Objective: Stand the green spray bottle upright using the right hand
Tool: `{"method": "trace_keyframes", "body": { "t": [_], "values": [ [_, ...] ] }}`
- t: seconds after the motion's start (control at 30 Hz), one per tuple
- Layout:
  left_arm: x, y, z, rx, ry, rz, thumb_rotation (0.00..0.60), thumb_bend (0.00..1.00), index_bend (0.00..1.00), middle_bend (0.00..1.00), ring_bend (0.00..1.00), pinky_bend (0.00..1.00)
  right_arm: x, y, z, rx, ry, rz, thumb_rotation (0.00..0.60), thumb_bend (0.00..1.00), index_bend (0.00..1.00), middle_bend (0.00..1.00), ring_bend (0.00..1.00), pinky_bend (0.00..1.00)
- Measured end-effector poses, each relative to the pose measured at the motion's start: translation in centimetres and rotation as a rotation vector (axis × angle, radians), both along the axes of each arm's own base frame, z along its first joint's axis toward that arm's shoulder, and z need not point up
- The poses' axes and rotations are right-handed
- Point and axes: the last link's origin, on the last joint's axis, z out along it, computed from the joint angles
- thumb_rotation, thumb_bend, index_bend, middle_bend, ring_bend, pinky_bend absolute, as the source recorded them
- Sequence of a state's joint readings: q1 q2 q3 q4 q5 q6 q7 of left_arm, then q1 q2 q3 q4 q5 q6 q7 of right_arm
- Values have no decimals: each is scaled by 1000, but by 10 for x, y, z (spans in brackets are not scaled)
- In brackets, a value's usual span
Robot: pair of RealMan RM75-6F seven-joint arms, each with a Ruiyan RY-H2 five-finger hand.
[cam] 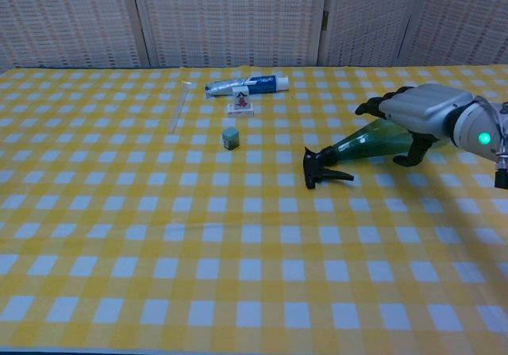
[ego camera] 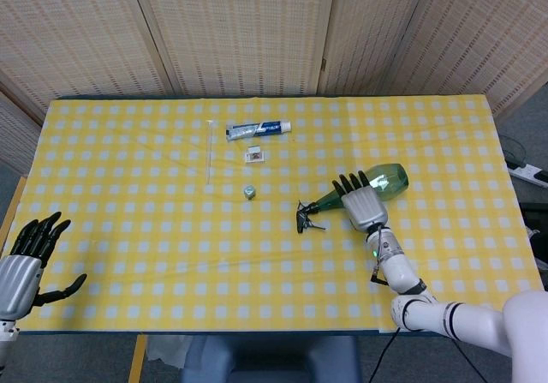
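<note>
The green spray bottle (ego camera: 390,179) lies on its side on the yellow checked cloth, its black trigger head (ego camera: 306,218) pointing left and towards me. In the chest view the bottle (cam: 363,144) tapers to the trigger head (cam: 321,167). My right hand (ego camera: 364,205) lies over the bottle's middle with its fingers spread across the top. From the chest, the right hand (cam: 421,109) covers the wide part, thumb hanging below it; a closed grip does not show. My left hand (ego camera: 21,267) hovers open at the near left edge, holding nothing.
A toothpaste tube (ego camera: 259,128) lies at the back centre, with a small box (ego camera: 254,153) and a small green cube (ego camera: 249,192) in front of it. A thin clear rod (ego camera: 209,152) lies to their left. The table's right edge (ego camera: 505,186) is well clear of the bottle.
</note>
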State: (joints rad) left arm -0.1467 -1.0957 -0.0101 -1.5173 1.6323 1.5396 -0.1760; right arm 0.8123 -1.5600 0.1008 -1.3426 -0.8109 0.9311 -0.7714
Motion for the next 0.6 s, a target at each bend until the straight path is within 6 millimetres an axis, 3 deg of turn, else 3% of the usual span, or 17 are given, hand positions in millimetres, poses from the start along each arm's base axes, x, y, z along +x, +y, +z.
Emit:
{"method": "trace_keyframes", "body": {
  "t": [0.27,0.37,0.6],
  "values": [
    [0,-2,3,5,-10,-6,426,309,0,0,81,0,-3,-6,-8,-27,10,-10,600,387,19,150,140,0],
    [-1,-3,5,12,-14,-3,424,309,0,0,81,0,-4,-9,-14,-62,24,0,600,386,107,193,189,35],
    [0,-5,4,10,-11,-5,424,309,0,0,84,0,2,-14,-23,-149,18,60,600,387,427,419,354,254]
  ]
}}
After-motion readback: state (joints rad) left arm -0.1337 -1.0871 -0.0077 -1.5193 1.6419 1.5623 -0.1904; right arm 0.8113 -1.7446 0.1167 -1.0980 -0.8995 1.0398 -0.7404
